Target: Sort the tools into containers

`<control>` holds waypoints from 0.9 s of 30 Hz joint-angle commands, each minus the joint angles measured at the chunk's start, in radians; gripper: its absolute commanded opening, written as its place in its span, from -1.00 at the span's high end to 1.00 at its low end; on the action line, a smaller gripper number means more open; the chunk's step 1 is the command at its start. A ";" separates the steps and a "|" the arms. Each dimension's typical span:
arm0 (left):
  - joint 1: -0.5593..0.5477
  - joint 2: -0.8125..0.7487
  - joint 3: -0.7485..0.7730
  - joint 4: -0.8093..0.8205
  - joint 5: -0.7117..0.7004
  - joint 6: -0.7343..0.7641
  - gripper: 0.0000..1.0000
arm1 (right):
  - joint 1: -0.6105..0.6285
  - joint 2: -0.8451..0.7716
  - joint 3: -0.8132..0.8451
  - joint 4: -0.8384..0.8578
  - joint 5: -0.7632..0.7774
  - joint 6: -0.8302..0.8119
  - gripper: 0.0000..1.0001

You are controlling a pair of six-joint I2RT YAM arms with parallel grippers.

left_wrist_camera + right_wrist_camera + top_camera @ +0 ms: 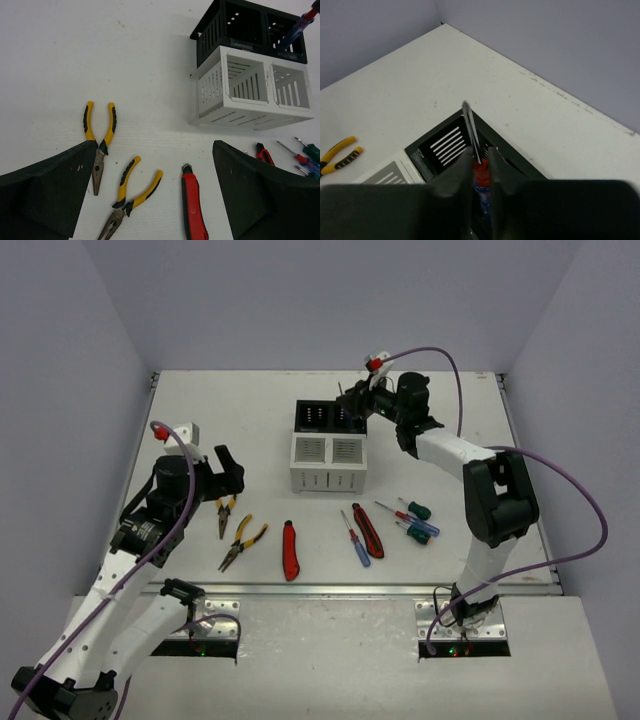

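My right gripper (357, 403) is shut on a screwdriver with a red-and-blue handle (480, 172) and holds it over the right compartment of the black box (318, 417), shaft pointing away from the wrist. The white slotted box (328, 463) stands just in front of the black one. My left gripper (229, 476) is open and empty, above two yellow-and-black pliers (98, 137) (129, 197). A red-and-black knife (194, 207) lies beside the pliers. A second knife (367, 530) and several screwdrivers (410, 520) lie at the front right.
Both boxes sit mid-table, one right behind the other. The white box's compartments (247, 80) look empty. A red-and-blue screwdriver (355, 538) lies beside the second knife. The table's metal front edge (350, 589) runs just below the tools. Walls enclose the table on three sides.
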 commanded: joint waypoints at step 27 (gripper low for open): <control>-0.011 -0.121 0.005 0.044 -0.023 -0.004 -1.00 | 0.034 -0.659 -0.420 -1.126 0.492 -0.091 -0.04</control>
